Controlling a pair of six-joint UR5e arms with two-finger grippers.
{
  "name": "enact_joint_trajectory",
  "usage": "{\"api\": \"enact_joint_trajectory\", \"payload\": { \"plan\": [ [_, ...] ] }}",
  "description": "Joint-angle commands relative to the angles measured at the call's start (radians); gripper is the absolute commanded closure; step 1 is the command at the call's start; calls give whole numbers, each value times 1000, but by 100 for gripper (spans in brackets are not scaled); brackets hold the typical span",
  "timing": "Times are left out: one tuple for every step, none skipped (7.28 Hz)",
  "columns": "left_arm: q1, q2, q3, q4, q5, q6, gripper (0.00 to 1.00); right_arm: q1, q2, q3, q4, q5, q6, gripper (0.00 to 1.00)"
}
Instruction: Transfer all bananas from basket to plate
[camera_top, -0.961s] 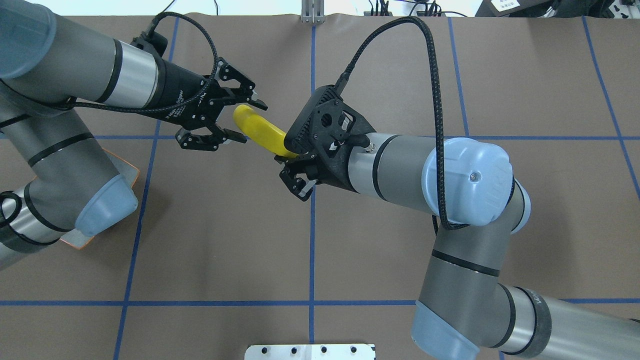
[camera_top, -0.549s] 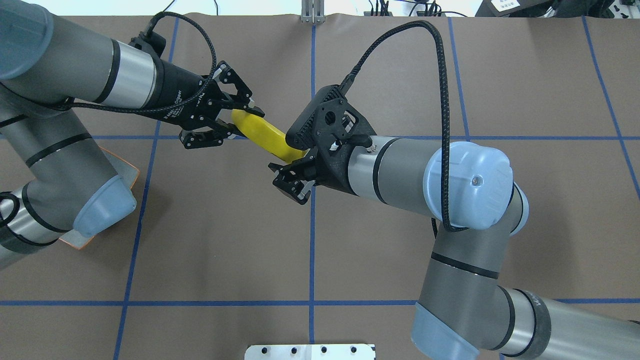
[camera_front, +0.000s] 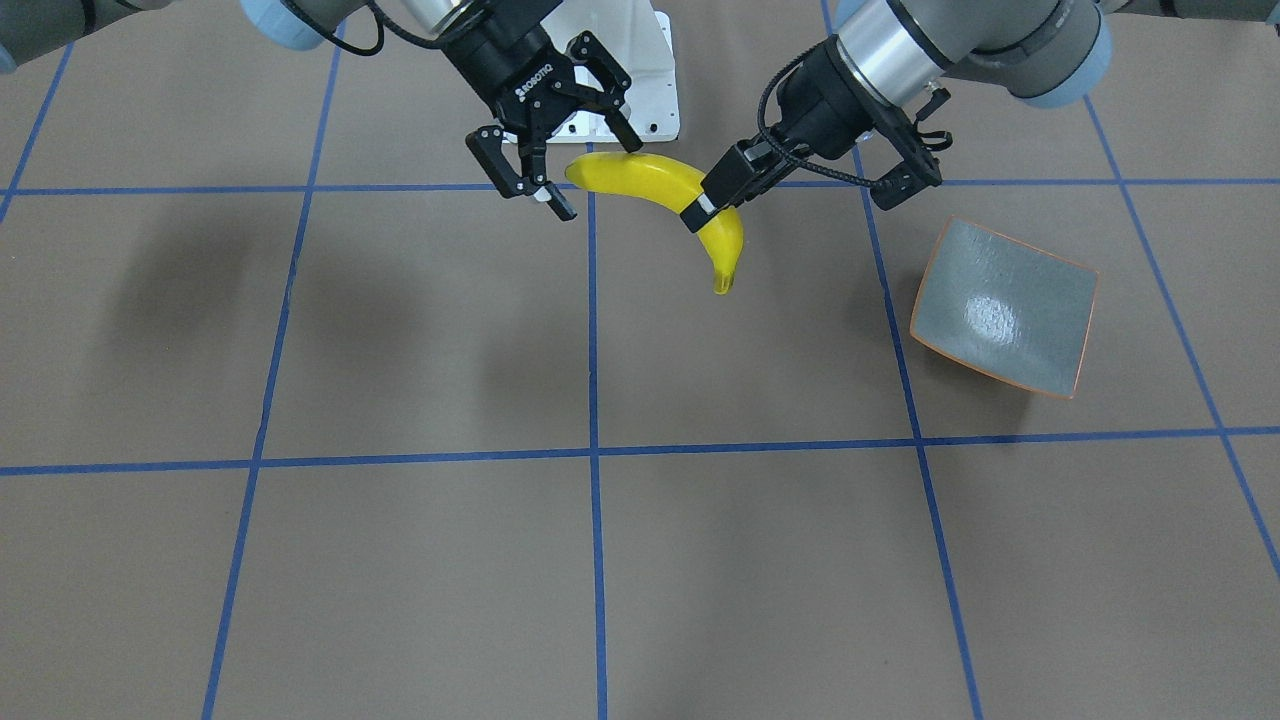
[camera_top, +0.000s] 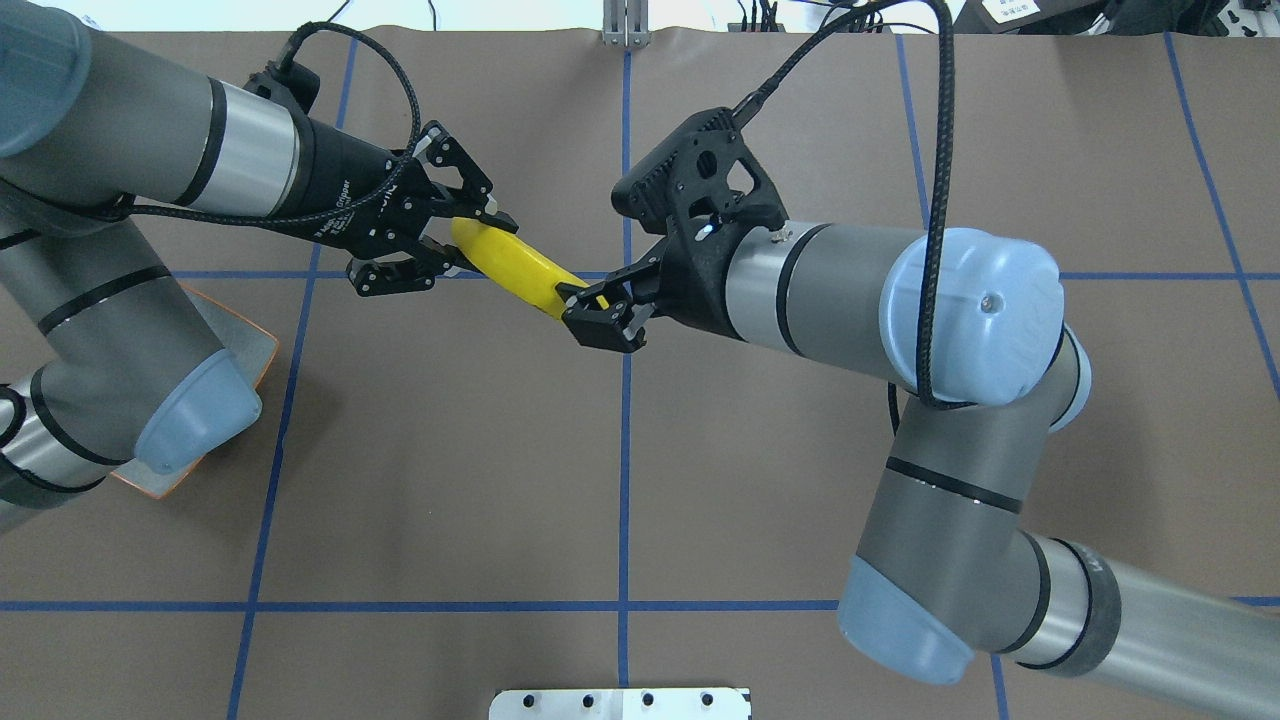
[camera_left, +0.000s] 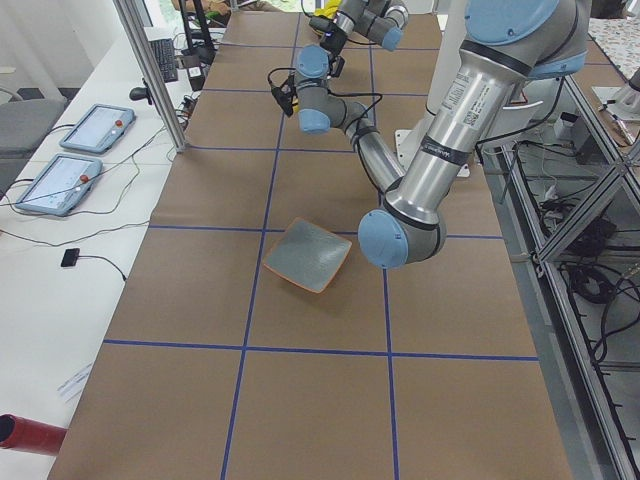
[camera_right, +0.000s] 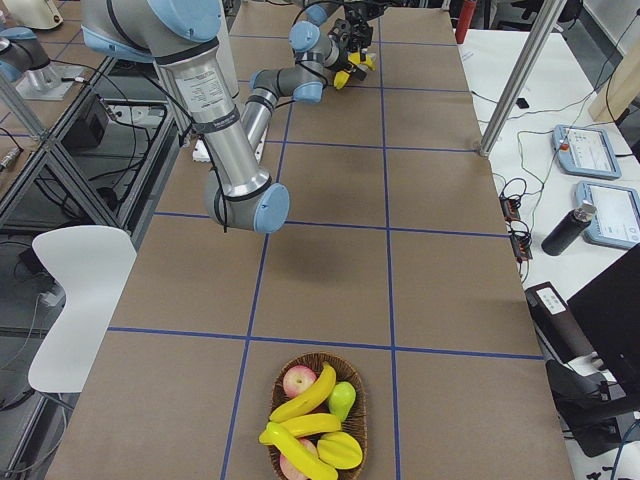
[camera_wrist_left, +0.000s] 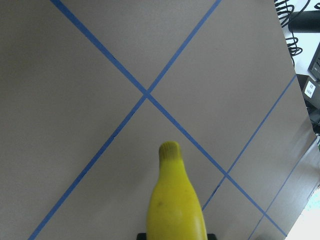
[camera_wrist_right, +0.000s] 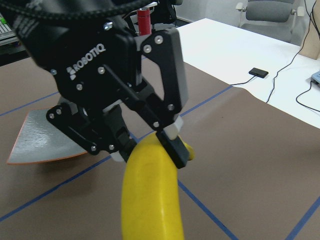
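One yellow banana (camera_top: 515, 270) hangs in the air over the table's middle. My left gripper (camera_top: 477, 242) is shut on its stem half; in the front view the left gripper (camera_front: 715, 200) clamps it, with the stem pointing down. My right gripper (camera_front: 592, 175) is open, its fingers spread around the banana's (camera_front: 650, 180) other end. The grey plate (camera_front: 1000, 310) with its orange rim lies empty on the table below my left arm. The basket (camera_right: 363, 410) holds more bananas (camera_right: 305, 395) at the table's far right end.
A white pedestal base (camera_front: 650, 90) stands at the robot's side of the table. The basket also holds apples and a pear. Blue tape lines cross the brown table. Tablets and cables lie on side benches.
My left gripper has closed on the banana's end. My right gripper's wrist has turned and its fingers have opened around the other end. The banana shifted slightly toward my left.
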Motion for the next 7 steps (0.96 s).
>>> {"api": "enact_joint_trajectory", "payload": {
  "plan": [
    [-3,93,-80,-1,-8,64,100,180,-16,-6,-159,162,102,0],
    [-3,152,-109,-2,-8,120,100,277,-45,-6,-247,257,105,0],
    [-12,196,-111,-16,-8,167,100,370,-83,-20,-290,351,92,0],
    [-28,267,-108,-63,-8,206,100,468,-109,-60,-300,463,53,0],
    [-61,334,-102,-96,-8,269,100,545,-141,-95,-300,534,-36,0],
    [-95,390,-86,-100,-6,337,100,614,-186,-121,-298,571,-153,0],
    [-132,408,-53,-102,-8,368,100,674,-217,-146,-300,620,-245,0]
  ]
}}
